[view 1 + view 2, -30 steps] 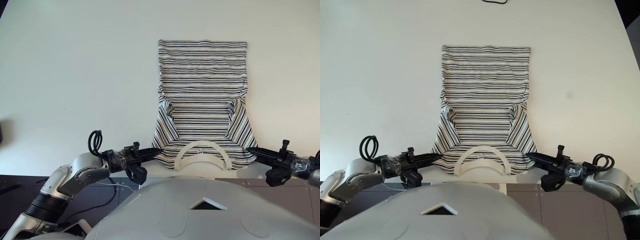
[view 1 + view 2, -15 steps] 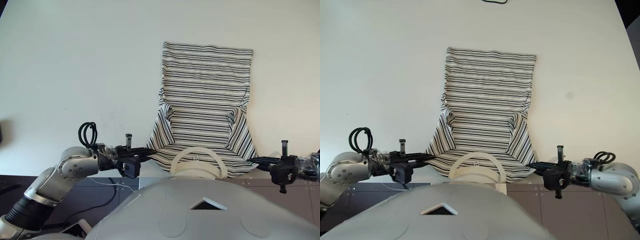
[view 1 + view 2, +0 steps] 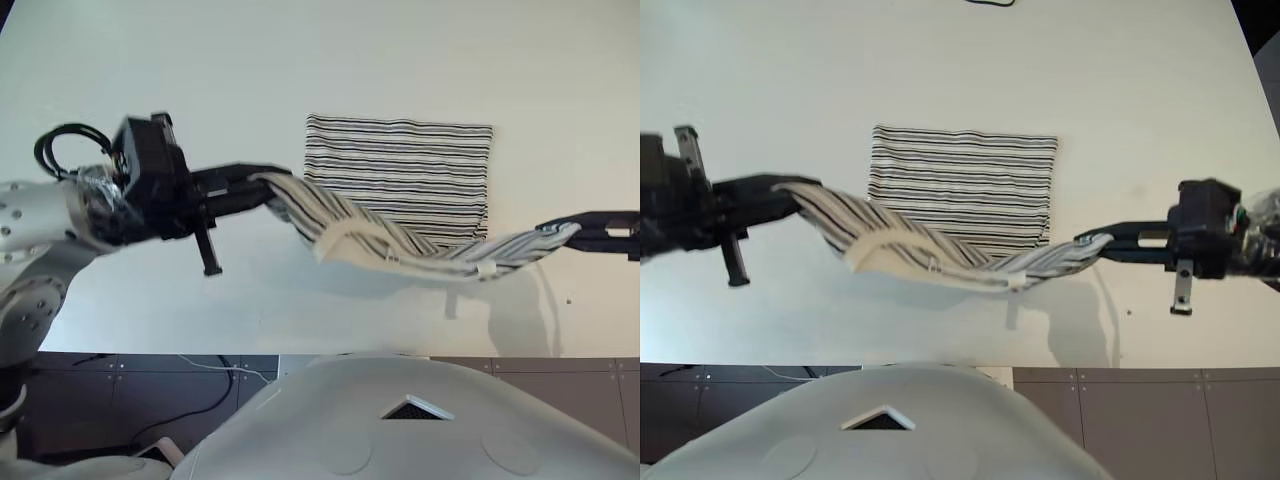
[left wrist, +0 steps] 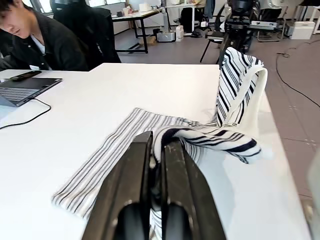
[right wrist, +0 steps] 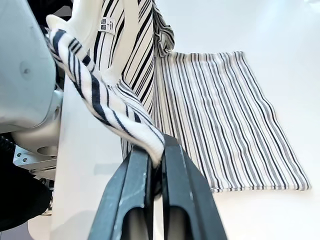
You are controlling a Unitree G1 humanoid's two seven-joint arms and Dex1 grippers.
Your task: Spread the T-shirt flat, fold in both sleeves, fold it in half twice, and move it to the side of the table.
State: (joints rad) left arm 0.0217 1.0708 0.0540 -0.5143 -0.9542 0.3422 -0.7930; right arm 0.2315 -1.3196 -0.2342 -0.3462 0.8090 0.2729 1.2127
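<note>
The black-and-white striped T-shirt [image 3: 400,165] lies with its far half flat on the white table [image 3: 150,80]. Its near end, with the cream collar [image 3: 350,235], hangs in the air as a sagging band between my two grippers. My left gripper [image 3: 262,180] is shut on the left shoulder corner, above the table to the left of the flat part. My right gripper [image 3: 1090,243] is shut on the right shoulder corner, off the flat part's near right corner. In the wrist views, striped cloth is pinched in the left gripper [image 4: 157,142] and in the right gripper [image 5: 156,145].
The table's front edge [image 3: 300,353] runs close below the hanging cloth. A laptop [image 4: 22,90] with a black cable [image 4: 30,116] sits at one end of the table. The same cable [image 3: 990,3] lies at the far edge. Bare tabletop lies on both sides of the shirt.
Both grippers have risen from the near table edge, lifting the shirt's collar end and carrying it away from me over the flat part. The near half no longer lies on the table.
</note>
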